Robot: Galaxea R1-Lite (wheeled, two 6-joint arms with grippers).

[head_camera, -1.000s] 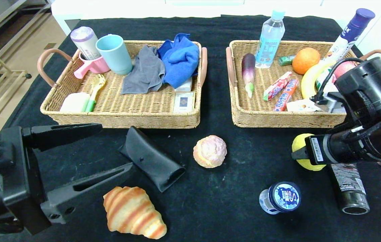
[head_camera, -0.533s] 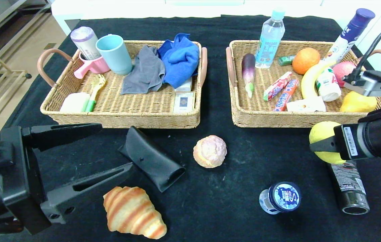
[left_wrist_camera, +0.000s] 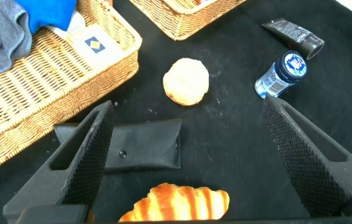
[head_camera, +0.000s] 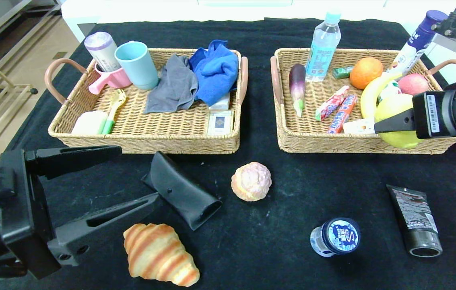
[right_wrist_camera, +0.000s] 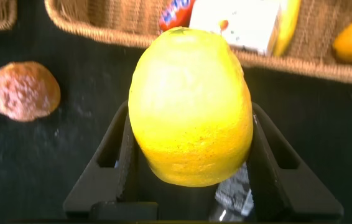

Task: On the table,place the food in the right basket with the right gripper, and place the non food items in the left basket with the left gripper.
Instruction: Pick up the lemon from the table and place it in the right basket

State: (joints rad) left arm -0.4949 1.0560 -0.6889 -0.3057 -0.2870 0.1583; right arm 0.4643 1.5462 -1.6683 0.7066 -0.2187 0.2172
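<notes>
Two of my fingers clamp the lemon (head_camera: 397, 121) between them: my right gripper (head_camera: 395, 121) holds it over the near right corner of the right basket (head_camera: 292, 139), above the wicker rim. In the right wrist view the lemon (right_wrist_camera: 190, 106) fills the gap between the black fingers (right_wrist_camera: 111, 165), with the basket's front wall beyond it.

My left gripper (head_camera: 99, 187) hangs over the table's near left part, its fingers spread wide. Between and just past the fingertips lies the glasses case (head_camera: 181, 189), and the croissant (head_camera: 157, 253) sits nearer the front edge.

Out on the black table (head_camera: 292, 241), the cream puff (head_camera: 251, 181) rests near the middle, in front of the gap between the baskets. The blue-capped bottle (head_camera: 335, 237) lies toward the near right, and the black tube (head_camera: 415, 219) lies beside it, closer to the right edge. The left basket (head_camera: 151, 141) stands at the far left.
</notes>
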